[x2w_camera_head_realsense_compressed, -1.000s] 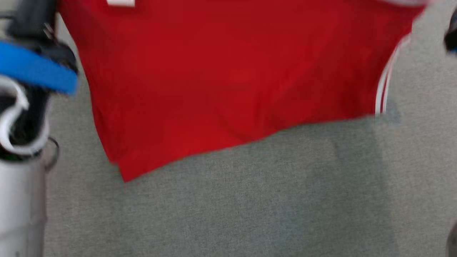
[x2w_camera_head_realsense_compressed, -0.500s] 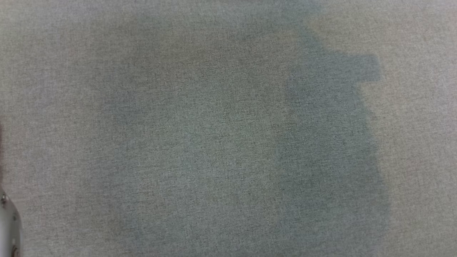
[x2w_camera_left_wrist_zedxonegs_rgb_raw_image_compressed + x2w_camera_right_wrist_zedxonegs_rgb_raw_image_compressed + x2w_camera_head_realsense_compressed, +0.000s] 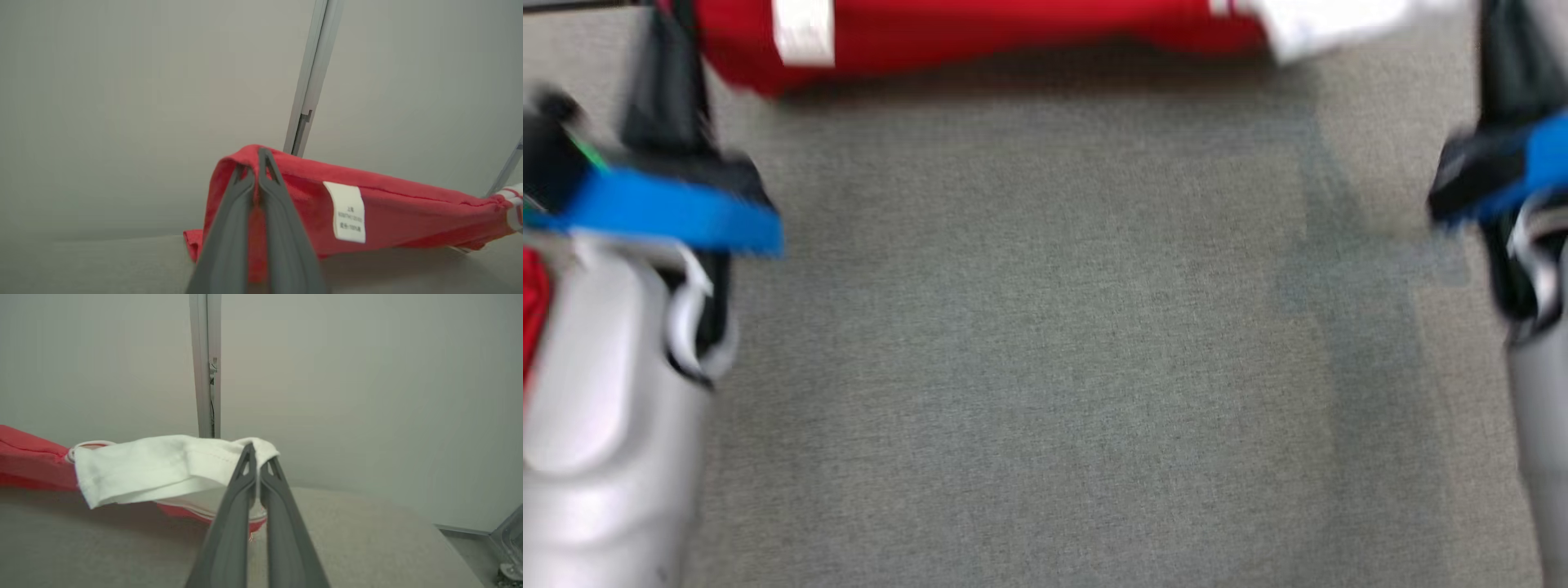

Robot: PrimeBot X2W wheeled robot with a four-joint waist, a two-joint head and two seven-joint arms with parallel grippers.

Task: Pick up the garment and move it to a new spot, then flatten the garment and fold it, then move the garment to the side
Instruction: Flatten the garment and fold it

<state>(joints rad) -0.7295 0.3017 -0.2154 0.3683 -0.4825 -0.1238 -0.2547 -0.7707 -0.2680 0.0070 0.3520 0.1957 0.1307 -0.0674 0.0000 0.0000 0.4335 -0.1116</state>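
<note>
The garment (image 3: 980, 33) is red with a white sleeve (image 3: 1331, 20) and a white label (image 3: 803, 31). It stretches in a blurred band across the top of the head view, just over the grey surface. My left gripper (image 3: 668, 24) holds its left end, and in the left wrist view the left gripper (image 3: 259, 157) is shut on a red fold of the garment (image 3: 400, 212). My right gripper (image 3: 1500, 20) is at the right end. The right wrist view shows the right gripper (image 3: 255, 455) shut on the white sleeve (image 3: 155, 465).
A grey fabric-covered table top (image 3: 1045, 367) spreads in front of me. A pale wall with a vertical metal strip (image 3: 312, 73) stands behind the garment. The table's edge (image 3: 449, 531) drops off at the right in the right wrist view.
The head view has swung. A second ago the red garment hung broad across it, then only grey surface showed. Now the garment is a low narrow band at the top, with both arms in view.
</note>
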